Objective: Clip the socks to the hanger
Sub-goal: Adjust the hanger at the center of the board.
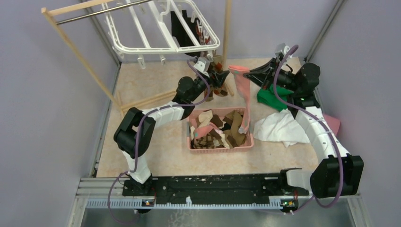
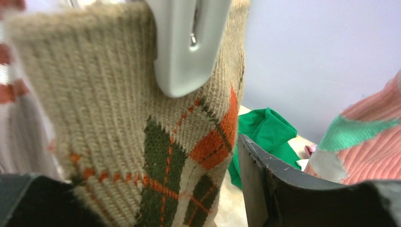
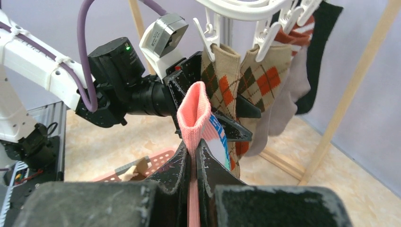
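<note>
evidently the left gripper [image 1: 218,79] stood partly open, jaws either side of the clipped argyle sock [image 2: 118,142]; the right gripper [image 3: 193,161] was clamped on the pink sock [image 3: 195,111].

I get even, soft light, faint shadows on the table [image 1: 170,151]. Left wrist view blurs at close range: clip [image 2: 187,47] and argyle sock [image 2: 108,142] soft.

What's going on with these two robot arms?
The job is clipping socks from a pink basket to a white plastic grid hanger. The left gripper stands open around a beige sock with orange-green argyle, which hangs from a white clip. The right gripper is shut on a pink sock, holding it up.
</note>
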{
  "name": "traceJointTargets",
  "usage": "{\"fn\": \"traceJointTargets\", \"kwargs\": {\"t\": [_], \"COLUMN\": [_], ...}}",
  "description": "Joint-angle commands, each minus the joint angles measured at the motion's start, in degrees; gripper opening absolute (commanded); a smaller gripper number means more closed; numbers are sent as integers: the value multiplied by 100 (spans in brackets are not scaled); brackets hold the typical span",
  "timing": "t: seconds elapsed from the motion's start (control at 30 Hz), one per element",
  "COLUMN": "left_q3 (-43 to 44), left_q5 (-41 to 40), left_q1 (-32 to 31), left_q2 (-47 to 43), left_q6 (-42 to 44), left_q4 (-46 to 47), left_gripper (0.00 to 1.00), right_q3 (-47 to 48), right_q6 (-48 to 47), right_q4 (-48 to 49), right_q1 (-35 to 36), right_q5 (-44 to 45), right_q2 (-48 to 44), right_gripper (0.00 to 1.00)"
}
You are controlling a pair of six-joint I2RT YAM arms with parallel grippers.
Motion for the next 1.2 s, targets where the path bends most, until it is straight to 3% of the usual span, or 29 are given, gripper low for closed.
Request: {"fn": "traceJointTargets", "kwargs": {"t": [0.0,0.27,0.6,0.97,1.17], "left_q3": [-307,-989,-1648,-1859,-2047], "left_q5": [33,177,-142,-811,-782], "left_q1": [-26,-22,-19,-26,-25], "left_q2": [-554,-1227,-2073,-2700,-3199], "left_q6": [122,177,162,258,430], "left_q4": [372,219,-161,-1193,-1558], "left_gripper": [62,75,98,99,99], "right_q3": [151,323,448,501,557], "right_q6": [-13,-22,71,-111,-208], "right_q4": [304,364,407,217,150], "right_q1": [237,688,885,982,1097], "right_q5": [-192,-278,-246,-290,-392], "right_q2": [-58,-51,69,78,98], "right_gripper": [0,0,0,0,0]}}
